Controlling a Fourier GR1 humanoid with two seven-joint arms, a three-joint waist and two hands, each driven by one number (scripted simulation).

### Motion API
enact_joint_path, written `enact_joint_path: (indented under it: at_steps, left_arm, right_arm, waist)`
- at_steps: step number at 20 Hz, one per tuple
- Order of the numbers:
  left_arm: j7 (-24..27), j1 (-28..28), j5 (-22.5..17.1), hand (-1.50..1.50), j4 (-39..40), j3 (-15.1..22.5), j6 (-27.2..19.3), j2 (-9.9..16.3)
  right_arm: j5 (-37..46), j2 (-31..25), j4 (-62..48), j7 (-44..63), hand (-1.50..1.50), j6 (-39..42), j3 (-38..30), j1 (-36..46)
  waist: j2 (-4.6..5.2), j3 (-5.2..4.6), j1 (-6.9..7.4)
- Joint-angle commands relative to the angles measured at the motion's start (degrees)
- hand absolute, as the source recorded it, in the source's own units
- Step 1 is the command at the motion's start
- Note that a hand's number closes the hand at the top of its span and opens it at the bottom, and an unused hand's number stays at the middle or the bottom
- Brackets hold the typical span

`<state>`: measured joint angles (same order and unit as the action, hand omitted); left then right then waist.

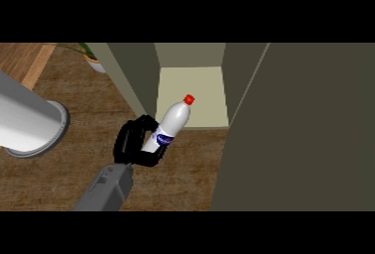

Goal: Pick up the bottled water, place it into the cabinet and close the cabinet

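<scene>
White bottled water (170, 124) with a red cap sits tilted in your left robot hand (136, 143), fingers curled round its lower body, just before the open cabinet (194, 96). Watch the cabinet's left wall: the tilted neck could clip it and twist the bottle.

wood-grain counter (81, 178), bearing a grey cylinder (26, 124), a potted plant (93, 60) and the open cabinet (192, 101).

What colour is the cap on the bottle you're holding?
Red, on a white bottle with a blue label; the cap shows best in the head view.
</scene>
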<state>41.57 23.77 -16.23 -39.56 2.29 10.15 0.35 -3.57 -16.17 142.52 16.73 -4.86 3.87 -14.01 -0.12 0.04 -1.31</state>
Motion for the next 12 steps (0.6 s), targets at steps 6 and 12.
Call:
enact_joint_path:
  at_steps: [6, 12]
  left_arm:
    - [-8.4, 7.1, -13.1, 1.5, -4.9, 10.4, -8.9, -0.3]
    - [-9.8, 7.3, -14.6, 1.5, -9.6, 15.7, -15.2, -0.2]
  right_arm:
    - [-11.3, 2.1, 0.0, -1.0, -1.5, 3.3, -7.5, -0.3]
    - [-14.1, 2.3, -4.3, -5.2, -1.5, 8.1, -11.4, -2.4]
  waist:
    - [0.06, -0.02, -0.66]
    - [-0.15, 0.11, -1.68]
